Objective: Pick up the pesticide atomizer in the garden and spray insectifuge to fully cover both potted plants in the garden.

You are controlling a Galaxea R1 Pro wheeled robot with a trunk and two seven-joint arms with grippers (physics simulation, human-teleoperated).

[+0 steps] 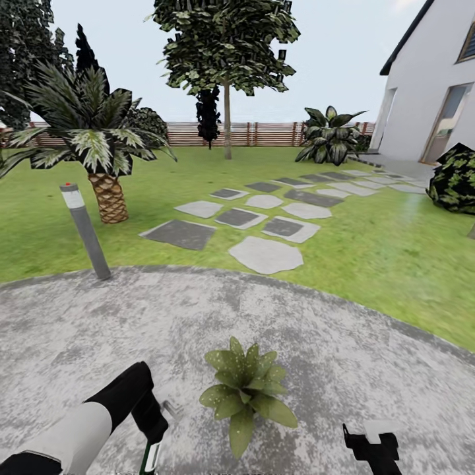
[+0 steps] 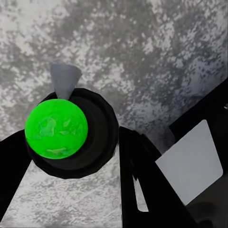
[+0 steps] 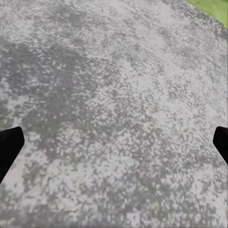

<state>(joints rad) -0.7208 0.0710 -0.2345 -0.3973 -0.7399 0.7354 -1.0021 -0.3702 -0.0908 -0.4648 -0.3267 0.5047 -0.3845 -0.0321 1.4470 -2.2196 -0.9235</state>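
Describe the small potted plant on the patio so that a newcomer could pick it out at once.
Find the grey stone patio before the lawn. Near its front edge sits the potted plant, a low rosette of pointed green leaves flecked with whitish specks. Unlike the palm on the grass, it has no trunk.

Bright, even daylight (hardly any shadows); wrist views grainy, edges stretched.
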